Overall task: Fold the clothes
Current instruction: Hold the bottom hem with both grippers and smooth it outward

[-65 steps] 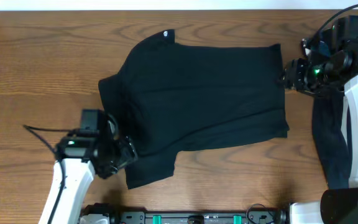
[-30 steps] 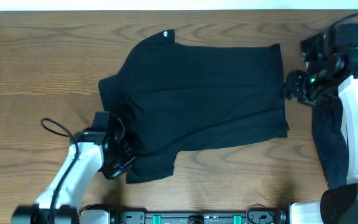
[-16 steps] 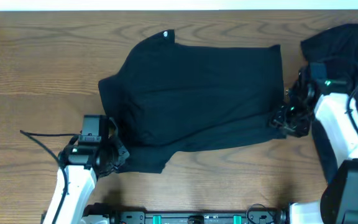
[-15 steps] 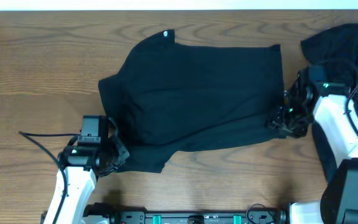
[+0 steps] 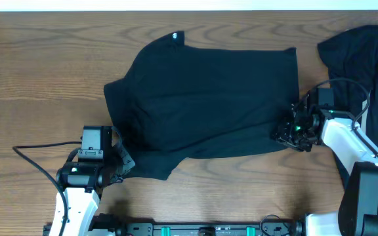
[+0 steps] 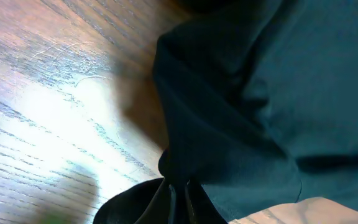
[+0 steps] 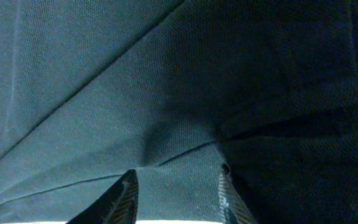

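The clothes [image 5: 209,98], one large black garment with a small white logo [image 5: 175,36] at its far edge, lie spread on the wooden table [image 5: 44,65]. My left gripper [image 5: 125,164] sits at the garment's near-left corner, shut on a pinch of the black fabric [image 6: 229,124]; in the left wrist view its fingertips [image 6: 166,200] meet around the cloth. My right gripper [image 5: 282,133] rests on the near-right corner. In the right wrist view its fingers [image 7: 126,194] stand apart, with a raised fold of the fabric [image 7: 179,180] between them.
A second dark cloth [image 5: 356,52] lies heaped at the right edge and runs down beneath the right arm [image 5: 346,141]. The left arm's black cable [image 5: 38,157] loops over the table at the near left. The frame's bottom edge shows the arm mounts.
The right gripper has come in from beside the garment onto its near-right corner, fingers narrowing. The left gripper has shifted left, closing on the fabric, and the near-left flap has drawn in.
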Robot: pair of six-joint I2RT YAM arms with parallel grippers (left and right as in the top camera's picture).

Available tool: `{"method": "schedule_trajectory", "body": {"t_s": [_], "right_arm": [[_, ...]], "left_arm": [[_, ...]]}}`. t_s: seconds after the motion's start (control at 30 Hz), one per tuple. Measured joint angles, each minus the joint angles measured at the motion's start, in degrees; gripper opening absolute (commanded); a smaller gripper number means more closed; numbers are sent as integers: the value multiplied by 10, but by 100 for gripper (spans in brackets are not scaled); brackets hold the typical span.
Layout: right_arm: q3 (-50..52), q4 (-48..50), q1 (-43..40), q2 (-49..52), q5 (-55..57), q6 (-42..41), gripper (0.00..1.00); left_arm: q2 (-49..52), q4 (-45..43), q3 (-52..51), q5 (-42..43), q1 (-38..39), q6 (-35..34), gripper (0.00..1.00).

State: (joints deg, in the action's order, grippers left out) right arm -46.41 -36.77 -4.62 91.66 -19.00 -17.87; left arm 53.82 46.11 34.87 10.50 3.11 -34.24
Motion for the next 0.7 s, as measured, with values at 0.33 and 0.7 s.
{"method": "schedule_trajectory", "body": {"t_s": [0.33,0.7], "right_arm": [[2,55,3,2,-3,-11,47],[-4,71,41,41,-3,-30,10]], "left_arm": [[0,17,0,0,0,2,6],[0,29,0,0,0,2,7]]}}
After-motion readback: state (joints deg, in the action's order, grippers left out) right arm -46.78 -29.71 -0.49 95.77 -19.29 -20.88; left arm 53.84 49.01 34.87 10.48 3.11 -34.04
